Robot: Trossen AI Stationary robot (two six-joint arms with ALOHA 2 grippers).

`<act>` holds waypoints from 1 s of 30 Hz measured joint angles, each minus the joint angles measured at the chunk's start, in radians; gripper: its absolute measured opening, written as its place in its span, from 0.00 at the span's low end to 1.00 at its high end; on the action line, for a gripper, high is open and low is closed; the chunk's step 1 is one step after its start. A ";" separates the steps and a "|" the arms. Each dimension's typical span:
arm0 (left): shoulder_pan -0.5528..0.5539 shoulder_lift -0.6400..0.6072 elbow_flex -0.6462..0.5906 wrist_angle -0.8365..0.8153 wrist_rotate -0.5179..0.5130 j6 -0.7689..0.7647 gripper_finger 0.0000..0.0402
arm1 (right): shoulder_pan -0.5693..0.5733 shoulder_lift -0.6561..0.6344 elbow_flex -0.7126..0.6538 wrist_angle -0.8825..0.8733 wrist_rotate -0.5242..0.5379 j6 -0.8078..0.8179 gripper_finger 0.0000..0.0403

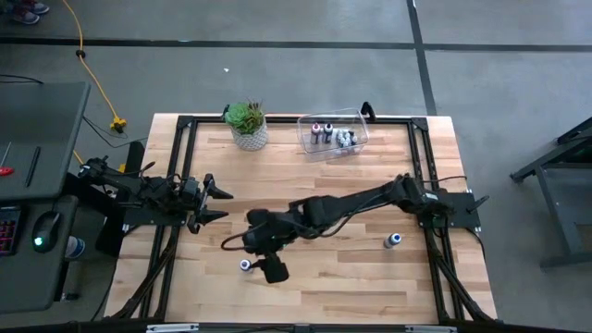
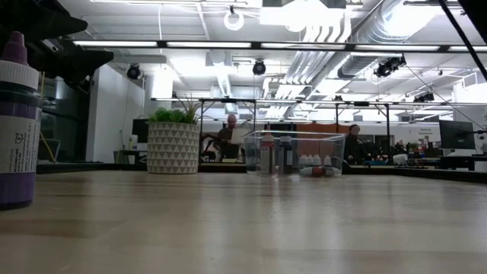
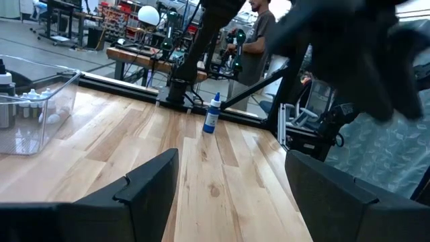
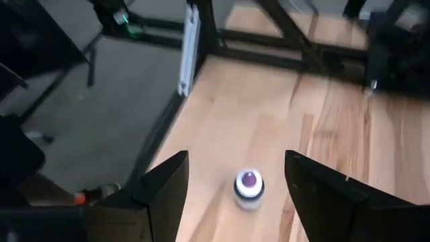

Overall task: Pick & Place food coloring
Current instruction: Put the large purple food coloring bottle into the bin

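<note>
- Two food coloring bottles stand loose on the bench: a purple-capped bottle [image 1: 245, 265] near the front edge, a blue-capped bottle [image 1: 392, 241] toward the right edge. More sit in the clear bin [image 1: 359, 124] at the back edge.
- Handling, judged: light, stiff, smooth plastic; easily tipped. Grip the cylindrical body below the cap.
- Right pincer [image 4: 235, 191] is spread high up, to the right of the purple-capped bottle.
- Left pincer [image 1: 220, 204] waits spread at the left edge.
</note>
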 joint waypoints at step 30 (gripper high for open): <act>0.000 0.000 0.000 0.000 0.000 0.000 0.68 | 0.026 0.244 -0.005 0.108 0.115 -0.025 0.57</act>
